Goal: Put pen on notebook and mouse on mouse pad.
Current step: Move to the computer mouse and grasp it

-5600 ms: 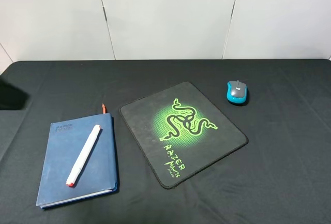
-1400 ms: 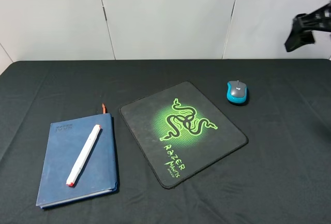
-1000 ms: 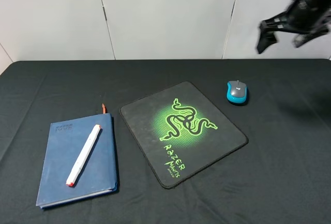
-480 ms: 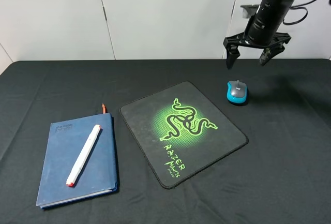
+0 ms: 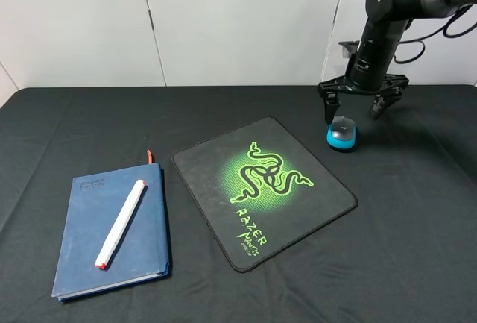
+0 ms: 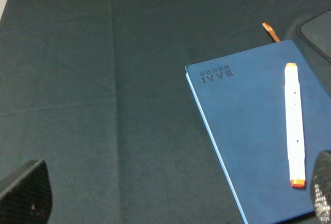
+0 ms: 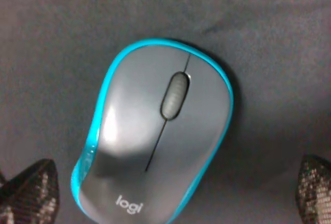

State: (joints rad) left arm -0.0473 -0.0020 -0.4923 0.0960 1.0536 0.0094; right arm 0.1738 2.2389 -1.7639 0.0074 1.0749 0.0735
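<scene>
**Mouse [image 5: 342,133] off mouse pad [image 5: 264,189]**

The mouse sits toward the counter's [image 5: 417,218] far right, apart from the mouse pad, right jaws open just above it. The pen [image 5: 120,223] lies on the notebook [image 5: 80,242] by the front left corner; left jaws open

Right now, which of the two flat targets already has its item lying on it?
The blue notebook: the white pen lies across its cover. The mouse pad is bare; the mouse sits on the table beyond it.
</scene>
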